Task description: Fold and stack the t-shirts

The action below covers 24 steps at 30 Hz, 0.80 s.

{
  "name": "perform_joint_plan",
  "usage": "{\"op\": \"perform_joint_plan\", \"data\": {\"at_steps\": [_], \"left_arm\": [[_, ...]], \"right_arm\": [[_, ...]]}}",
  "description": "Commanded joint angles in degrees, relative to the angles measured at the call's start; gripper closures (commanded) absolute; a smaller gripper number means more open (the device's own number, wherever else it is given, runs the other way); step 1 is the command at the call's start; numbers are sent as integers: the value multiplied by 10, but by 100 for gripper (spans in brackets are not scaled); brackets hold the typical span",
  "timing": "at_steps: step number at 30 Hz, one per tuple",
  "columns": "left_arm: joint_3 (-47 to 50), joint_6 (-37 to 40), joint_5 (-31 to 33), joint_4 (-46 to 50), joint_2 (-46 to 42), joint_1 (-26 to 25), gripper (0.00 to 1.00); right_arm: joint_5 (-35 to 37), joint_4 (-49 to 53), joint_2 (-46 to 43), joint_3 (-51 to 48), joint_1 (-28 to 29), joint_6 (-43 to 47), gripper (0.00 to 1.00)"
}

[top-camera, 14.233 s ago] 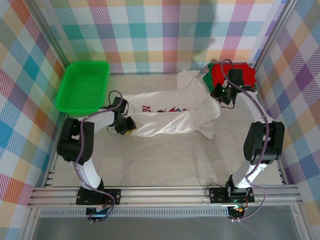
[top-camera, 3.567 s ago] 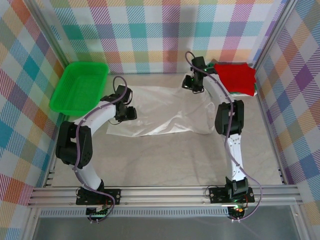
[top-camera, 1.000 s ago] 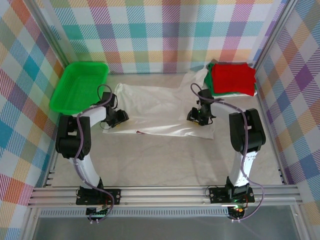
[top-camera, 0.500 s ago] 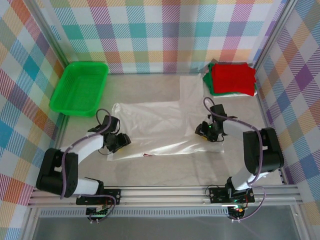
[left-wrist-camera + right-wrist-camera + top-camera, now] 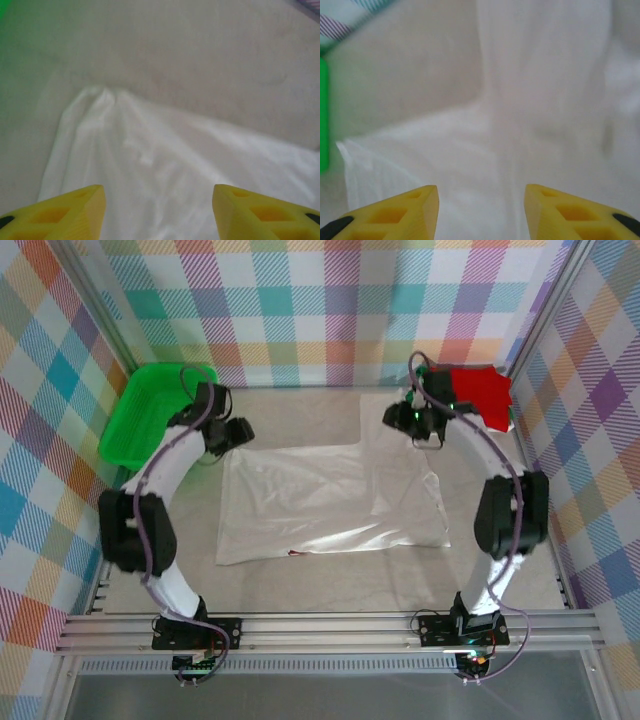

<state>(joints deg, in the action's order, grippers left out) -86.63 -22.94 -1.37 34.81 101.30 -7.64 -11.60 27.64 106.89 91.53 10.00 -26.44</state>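
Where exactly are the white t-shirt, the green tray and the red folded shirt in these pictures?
white t-shirt (image 5: pixel 330 495): top external view, middle of the spread cloth.
green tray (image 5: pixel 135 415): top external view, bare floor inside.
red folded shirt (image 5: pixel 482 395): top external view, its top face.

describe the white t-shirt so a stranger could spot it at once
Look at the pale table inside the plaid-walled booth. Spread flat across its middle lies the white t-shirt. Unlike the folded red t-shirt in the far right corner, it is only folded in half and far larger.
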Motion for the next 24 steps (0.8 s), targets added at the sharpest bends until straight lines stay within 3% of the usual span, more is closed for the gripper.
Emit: {"op": "perform_joint_plan", "data": {"at_steps": [1,6,11,20,24], "left_arm": [[-104,52,34,67,102,8,41],[-268,59,78,165,244,11,39],[-279,40,87,168,280,14,38],[-229,28,91,154,293,22,37],[-218,32,85,135,297,26,41]], "right_arm": [[11,56,119,139,-22,55,51],[14,134,298,398,-25,98,49],[66,182,439,600,-35,109,44],[91,102,516,627,-48,103,42],[86,103,552,669,-53,89,39]]}}
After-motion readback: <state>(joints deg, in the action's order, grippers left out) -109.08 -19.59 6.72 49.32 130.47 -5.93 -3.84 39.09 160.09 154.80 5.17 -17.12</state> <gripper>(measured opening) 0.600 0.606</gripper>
